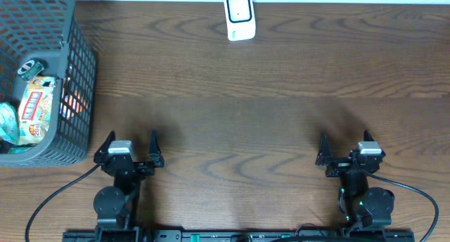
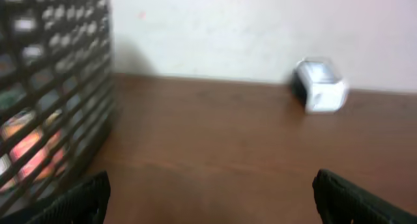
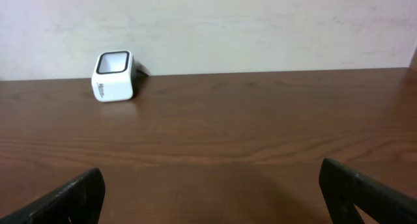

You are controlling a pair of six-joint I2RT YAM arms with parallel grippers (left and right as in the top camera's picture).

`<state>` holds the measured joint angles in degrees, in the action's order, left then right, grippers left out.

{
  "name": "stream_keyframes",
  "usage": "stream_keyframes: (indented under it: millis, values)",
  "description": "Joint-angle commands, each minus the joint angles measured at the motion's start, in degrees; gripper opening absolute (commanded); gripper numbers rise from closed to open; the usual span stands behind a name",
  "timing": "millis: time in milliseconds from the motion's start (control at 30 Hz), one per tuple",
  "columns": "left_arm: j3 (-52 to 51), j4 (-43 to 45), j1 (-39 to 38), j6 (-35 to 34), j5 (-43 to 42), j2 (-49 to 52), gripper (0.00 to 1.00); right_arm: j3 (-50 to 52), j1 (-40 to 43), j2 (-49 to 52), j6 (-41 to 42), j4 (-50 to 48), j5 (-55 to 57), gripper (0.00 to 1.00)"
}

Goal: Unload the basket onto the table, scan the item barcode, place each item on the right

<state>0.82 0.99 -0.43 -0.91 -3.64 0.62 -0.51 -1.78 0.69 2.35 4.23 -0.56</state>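
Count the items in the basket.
3 show: a round item at the back, a red-and-white packet in the middle, a green pack at the left edge. An orange patch behind the basket wall may be a fourth; more may lie underneath.

table point(image 1: 281, 73): dark wood grain; wall point(image 3: 260, 28): plain, pale

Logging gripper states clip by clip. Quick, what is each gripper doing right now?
Left gripper: open, holding nothing.
Right gripper: open, holding nothing.
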Motion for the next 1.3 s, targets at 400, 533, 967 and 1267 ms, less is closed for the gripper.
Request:
stream_keyframes:
  millis: [400, 533, 967, 1267]
  values:
    - [0.3, 41.0, 0.0, -6.0, -16.3, -0.4, 0.98, 0.2, 0.3, -0.2, 0.4, 0.1, 0.2, 0.99]
    - [7.0, 39.8, 0.0, -3.4, -7.7, 1.7, 0.97, 0.2, 0.3, -0.2, 0.4, 0.1, 0.2, 0.99]
    - [42.2, 8.9, 0.1, 5.8, -9.7, 36.6, 0.98, 0.2, 0.3, -0.2, 0.4, 0.1, 0.2, 0.99]
    - [92.1, -34.1, 11.3, 1.7, -2.4, 69.5, 0.98, 0.2, 0.3, -0.2, 0.4, 0.1, 0.2, 0.99]
